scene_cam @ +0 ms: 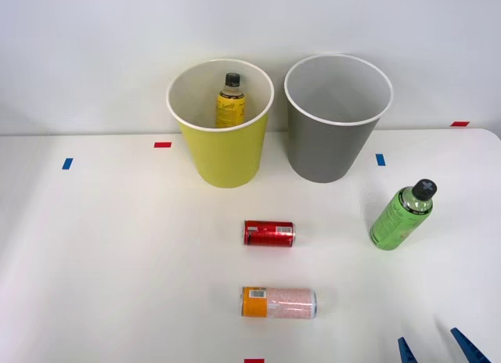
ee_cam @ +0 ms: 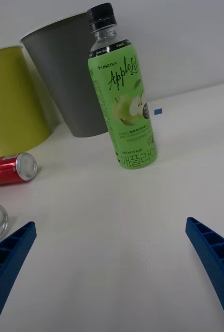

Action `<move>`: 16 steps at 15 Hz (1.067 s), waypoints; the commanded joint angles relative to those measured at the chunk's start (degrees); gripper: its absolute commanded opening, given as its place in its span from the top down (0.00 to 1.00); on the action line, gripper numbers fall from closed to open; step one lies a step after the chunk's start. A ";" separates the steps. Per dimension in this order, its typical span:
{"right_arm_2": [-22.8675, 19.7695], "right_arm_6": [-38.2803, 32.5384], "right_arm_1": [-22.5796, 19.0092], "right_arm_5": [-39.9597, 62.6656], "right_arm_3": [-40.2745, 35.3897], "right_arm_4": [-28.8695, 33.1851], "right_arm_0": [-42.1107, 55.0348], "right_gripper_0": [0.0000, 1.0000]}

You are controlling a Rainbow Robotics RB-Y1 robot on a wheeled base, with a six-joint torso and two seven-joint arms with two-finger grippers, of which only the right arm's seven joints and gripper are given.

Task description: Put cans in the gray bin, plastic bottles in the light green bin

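Observation:
The light green bin (scene_cam: 227, 156) stands at the back with a yellow-labelled plastic bottle (scene_cam: 230, 103) upright inside it. Right beside it is the gray bin (scene_cam: 329, 148). A bright green plastic bottle (scene_cam: 401, 215) stands on the table at the right, black cap on top. A short red can (scene_cam: 268, 233) lies on its side mid-table, and a longer can with an orange end and pink speckled body (scene_cam: 279, 302) lies nearer me. My right gripper (scene_cam: 437, 350) is open low at the front right, short of the green bottle (ee_cam: 123, 98), with nothing between its fingers (ee_cam: 8, 262).
The white table (scene_cam: 117, 261) carries small red and blue tape marks (scene_cam: 162, 145) along the back and one at the front edge. In the wrist view the gray bin (ee_cam: 65, 78) and the light green bin (ee_cam: 13, 101) sit beyond the green bottle, the red can to its left.

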 commanded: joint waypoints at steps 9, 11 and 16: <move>0.00 0.00 0.00 0.00 0.00 0.00 0.00 0.00; 0.00 0.00 0.00 0.00 0.00 0.00 0.00 0.00; 0.00 0.00 0.00 0.00 0.00 0.00 0.00 0.00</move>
